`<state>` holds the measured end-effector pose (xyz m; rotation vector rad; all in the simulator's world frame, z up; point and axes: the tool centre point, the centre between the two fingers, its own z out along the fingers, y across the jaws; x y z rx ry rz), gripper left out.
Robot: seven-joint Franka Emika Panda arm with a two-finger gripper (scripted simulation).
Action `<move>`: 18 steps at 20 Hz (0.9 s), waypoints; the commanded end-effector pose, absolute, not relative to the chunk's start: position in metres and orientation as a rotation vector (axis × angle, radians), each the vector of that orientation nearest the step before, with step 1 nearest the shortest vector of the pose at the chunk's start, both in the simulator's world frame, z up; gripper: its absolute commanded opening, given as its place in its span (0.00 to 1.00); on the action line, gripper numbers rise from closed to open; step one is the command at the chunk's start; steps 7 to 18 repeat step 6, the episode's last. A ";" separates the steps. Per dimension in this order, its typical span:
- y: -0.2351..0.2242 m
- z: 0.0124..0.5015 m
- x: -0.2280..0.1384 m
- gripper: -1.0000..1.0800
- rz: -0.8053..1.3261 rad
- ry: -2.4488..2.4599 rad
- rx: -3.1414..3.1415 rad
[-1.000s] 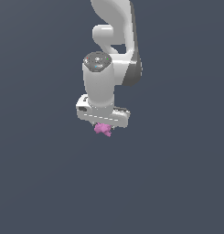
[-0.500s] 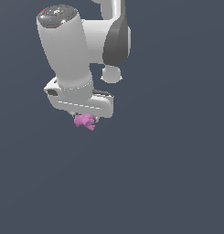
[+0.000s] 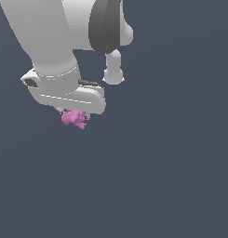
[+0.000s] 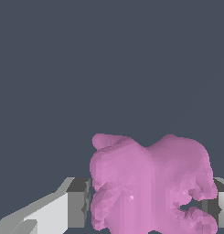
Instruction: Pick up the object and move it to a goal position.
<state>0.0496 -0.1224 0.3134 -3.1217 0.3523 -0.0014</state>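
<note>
While the arm (image 3: 50, 42) is hanging overhead, its jaws are clenching the pink object (image 3: 73, 118) on both sides.

I count one pink object (image 3: 73, 118) (image 4: 150, 185), one gripper (image 3: 74, 115), one arm (image 3: 55, 42). Nothing else countable.

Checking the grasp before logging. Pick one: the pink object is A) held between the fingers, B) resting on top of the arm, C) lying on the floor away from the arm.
A: the pink object sits between the fingers, tucked under the gripper.
</note>
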 end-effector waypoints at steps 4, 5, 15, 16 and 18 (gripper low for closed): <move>-0.127 0.321 0.053 0.00 0.000 0.351 -3.122; -0.127 0.321 0.053 0.00 0.000 0.351 -3.122; -0.127 0.321 0.053 0.00 0.000 0.351 -3.122; -0.127 0.321 0.053 0.00 0.000 0.351 -3.122; -0.127 0.321 0.053 0.00 0.000 0.351 -3.122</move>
